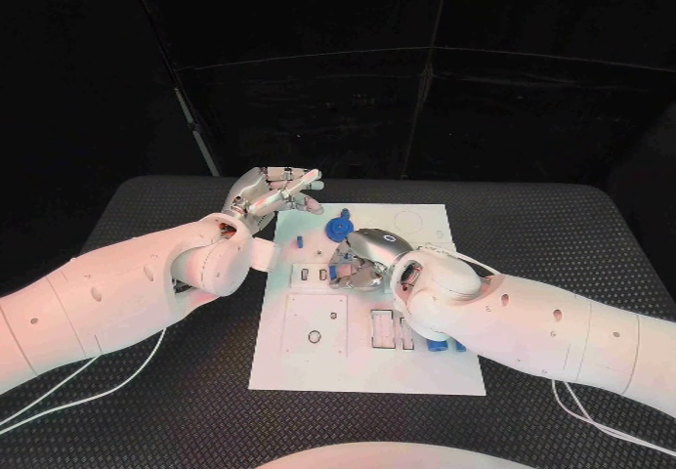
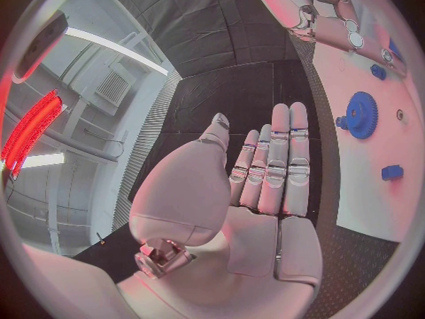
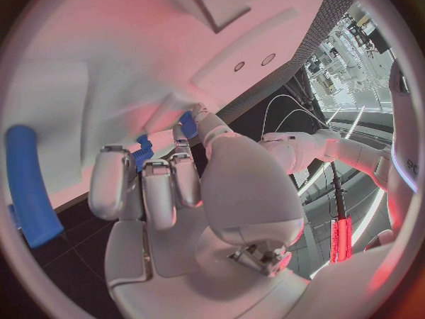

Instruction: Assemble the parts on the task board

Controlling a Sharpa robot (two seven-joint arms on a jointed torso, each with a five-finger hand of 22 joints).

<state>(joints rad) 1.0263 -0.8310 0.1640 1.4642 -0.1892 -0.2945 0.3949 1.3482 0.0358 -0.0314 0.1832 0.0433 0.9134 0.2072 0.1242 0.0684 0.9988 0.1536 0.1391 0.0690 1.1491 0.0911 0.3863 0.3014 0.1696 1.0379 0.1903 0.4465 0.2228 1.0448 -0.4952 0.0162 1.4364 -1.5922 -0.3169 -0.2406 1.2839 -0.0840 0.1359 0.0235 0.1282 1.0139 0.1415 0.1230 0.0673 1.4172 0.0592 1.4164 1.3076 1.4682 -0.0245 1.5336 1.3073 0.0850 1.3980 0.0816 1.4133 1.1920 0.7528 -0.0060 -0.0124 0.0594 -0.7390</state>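
Head view: toothed blue gear (image 1: 338, 229) on white board (image 1: 423, 366); left hand (image 1: 276, 191) fingers straight, empty; right hand (image 1: 363, 257) fingers curled, grip unclear.

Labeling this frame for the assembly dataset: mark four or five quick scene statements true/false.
1. The left hand holds a blue gear. False: its flat, straight fingers hold nothing; the blue gear lies on the task board.
2. The right hand is over the task board. True.
3. The left hand sits beyond the board's far left corner. True.
4. The board rests on a white table. False: the table is black.
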